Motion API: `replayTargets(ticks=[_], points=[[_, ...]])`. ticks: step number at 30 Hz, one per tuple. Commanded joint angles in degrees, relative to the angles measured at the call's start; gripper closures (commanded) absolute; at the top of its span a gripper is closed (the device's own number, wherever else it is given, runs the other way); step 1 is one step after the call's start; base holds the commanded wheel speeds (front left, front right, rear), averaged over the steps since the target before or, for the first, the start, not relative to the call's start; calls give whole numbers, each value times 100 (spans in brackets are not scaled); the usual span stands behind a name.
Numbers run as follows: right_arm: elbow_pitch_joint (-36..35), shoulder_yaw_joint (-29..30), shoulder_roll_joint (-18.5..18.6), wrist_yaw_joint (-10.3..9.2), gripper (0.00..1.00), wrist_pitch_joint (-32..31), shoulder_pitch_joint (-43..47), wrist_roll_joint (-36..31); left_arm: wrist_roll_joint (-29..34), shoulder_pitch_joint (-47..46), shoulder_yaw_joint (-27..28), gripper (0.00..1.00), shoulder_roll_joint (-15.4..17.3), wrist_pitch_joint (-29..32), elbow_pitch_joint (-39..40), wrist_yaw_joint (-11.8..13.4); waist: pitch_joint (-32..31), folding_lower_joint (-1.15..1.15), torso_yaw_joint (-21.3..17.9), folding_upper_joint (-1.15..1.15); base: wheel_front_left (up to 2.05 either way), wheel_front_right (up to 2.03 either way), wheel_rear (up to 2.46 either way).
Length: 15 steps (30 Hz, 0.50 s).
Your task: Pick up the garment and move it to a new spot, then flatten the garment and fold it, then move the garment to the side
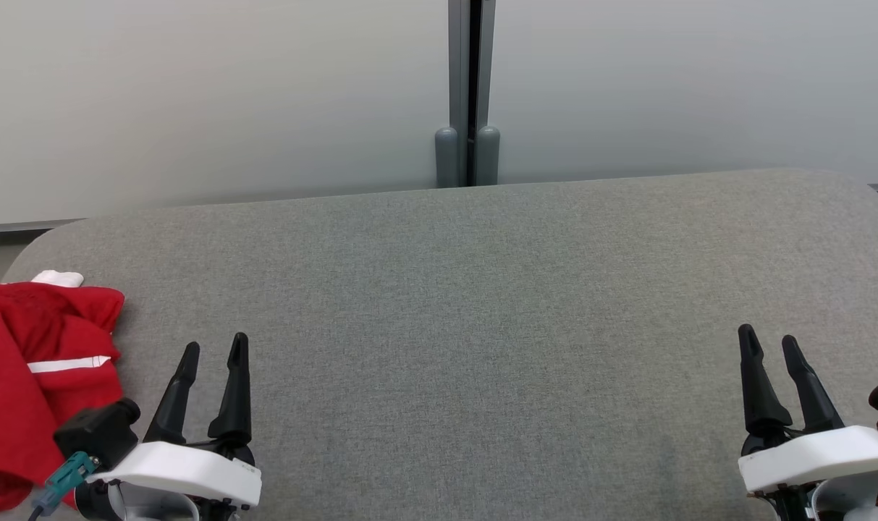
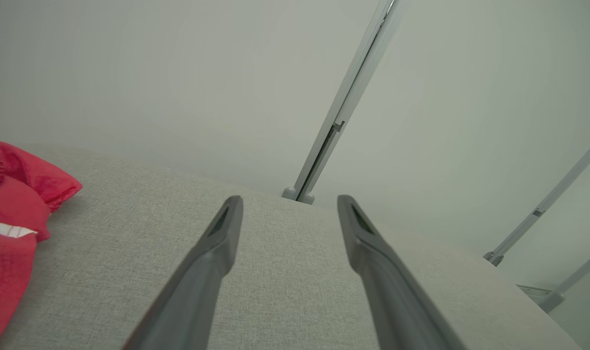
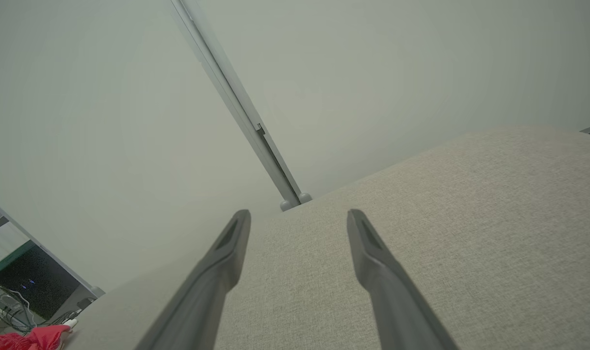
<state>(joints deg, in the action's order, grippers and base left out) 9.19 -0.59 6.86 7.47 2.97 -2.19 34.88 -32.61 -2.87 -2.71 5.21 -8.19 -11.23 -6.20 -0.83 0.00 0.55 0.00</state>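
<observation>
The red garment (image 1: pixel 26 362) lies crumpled just left of the left hand (image 1: pixel 216 343).

Red cloth garment (image 1: pixel 19 376), matt; table (image 1: pixel 482 304) grey woven fabric, rough; fingers (image 1: pixel 236 391) dark plastic.

The left gripper (image 1: pixel 216 344), two long dark tapered fingers on a white moulded wrist housing (image 1: pixel 185 470), hangs over the near left part of the grey fabric-covered table (image 1: pixel 482 289). It points toward the table's far edge, jaws spread wide with nothing between them. A black camera block (image 1: pixel 98 430) with a teal plug (image 1: pixel 66 477) sits on the housing's outer side. The right gripper (image 1: pixel 767 336), of the same build, hangs over the table's near right part, also aimed at the far edge, jaws parted and empty. Both sit well above the table, the two arms well apart.
</observation>
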Motion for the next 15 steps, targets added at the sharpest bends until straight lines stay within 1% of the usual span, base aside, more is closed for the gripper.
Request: replayTargets(ticks=[1,15], points=[[-29,-6,35,3,0,34,12,-233,208,-42,-11,0,62,-60,4,27,-3,0,5,0,0,0,0],[-39,-5,-12,3,0,55,100,-983,953,-31,-91,0,88,-244,-308,127,-25,0,26,0,0,0,0]])
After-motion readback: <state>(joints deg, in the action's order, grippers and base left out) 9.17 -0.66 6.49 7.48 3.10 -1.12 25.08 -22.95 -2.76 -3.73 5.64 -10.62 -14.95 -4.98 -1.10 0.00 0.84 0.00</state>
